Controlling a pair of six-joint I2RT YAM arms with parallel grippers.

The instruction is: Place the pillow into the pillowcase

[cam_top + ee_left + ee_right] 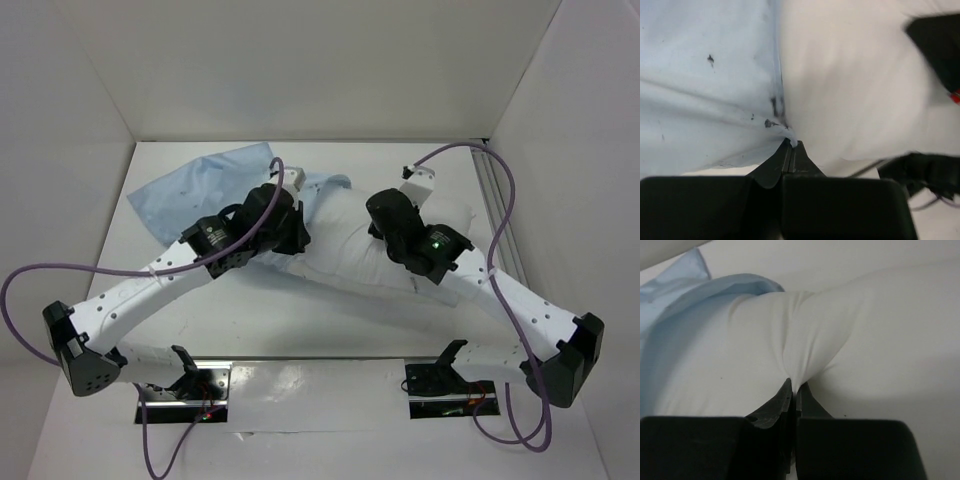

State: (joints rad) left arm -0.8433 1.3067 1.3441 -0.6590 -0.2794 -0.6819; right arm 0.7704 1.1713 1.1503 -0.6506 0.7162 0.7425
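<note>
The light blue pillowcase (200, 185) lies wrinkled at the back left, its open end over the left end of the white pillow (350, 245). My left gripper (297, 237) is shut on the pillowcase's edge where it meets the pillow. In the left wrist view the gripper (791, 145) pinches a bit of blue cloth, with the pillowcase (705, 100) to the left and the pillow (850, 90) to the right. My right gripper (386, 231) is shut on a gathered fold of the pillow. In the right wrist view the gripper (796, 386) holds pillow fabric (805, 340), with the pillowcase (685, 285) at upper left.
White walls enclose the table (280, 315) at the back and both sides. A metal rail (493, 195) runs along the right wall. Purple cables (500, 200) loop from both arms. The right arm's dark body (937, 45) shows at the right of the left wrist view.
</note>
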